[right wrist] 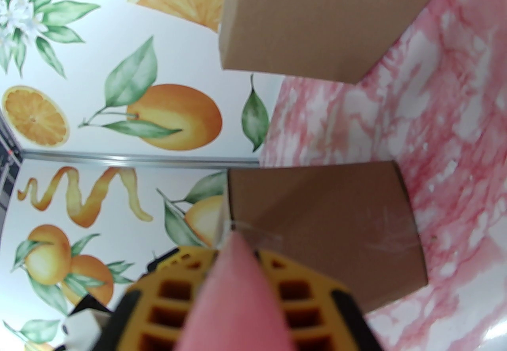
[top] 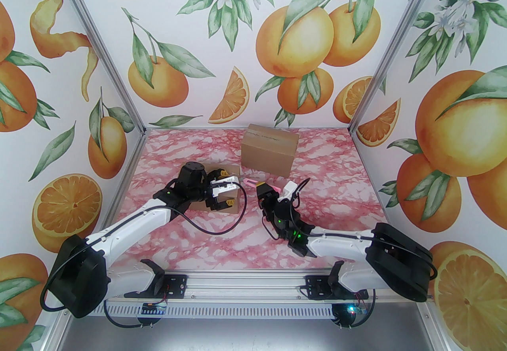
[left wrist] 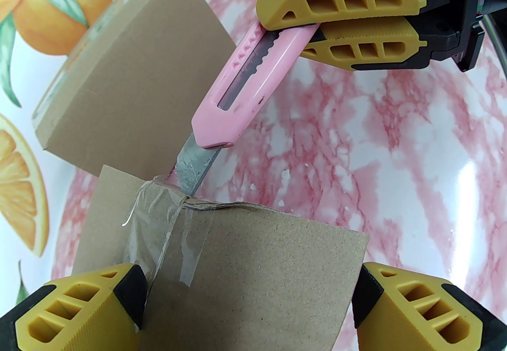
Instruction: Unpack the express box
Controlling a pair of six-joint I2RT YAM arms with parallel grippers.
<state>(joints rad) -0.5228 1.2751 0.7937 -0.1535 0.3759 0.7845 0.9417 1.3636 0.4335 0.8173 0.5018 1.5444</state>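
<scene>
A pink-and-white marbled tabletop (top: 336, 191) sits between walls printed with oranges and leaves. A small box (top: 233, 202) of brown cardboard rests left of the tabletop's middle, nearer the left edge than the right. The left gripper (top: 225, 189) reaches over it from the near-left side. Its yellow fingers (left wrist: 91, 302) are spread wide and lie against opposite sides of the small box, so the box is held between them. From the right, the right gripper (top: 262, 186) has its fingers closed tight on the handle of a pink knife (top: 250, 182) with a slide-out blade, and the knife points left toward the small box. In the left wrist view the grey blade (left wrist: 194, 167) is pushed out of the handle. Its tip touches the box's upper edge where clear tape (left wrist: 158, 222) crosses a seam, and the tape there is wrinkled and partly lifted, with a short ragged split in the cardboard just beside the tip. In the right wrist view the pink handle runs between the yellow fingers straight toward a corner of the small box. A large box (top: 269, 153), also brown cardboard, stands near the middle of the tabletop's far edge, apart from both grippers. It is shut, with a strip of tape along its top. It is behind and to the right of the small box, with bare tabletop between them.
</scene>
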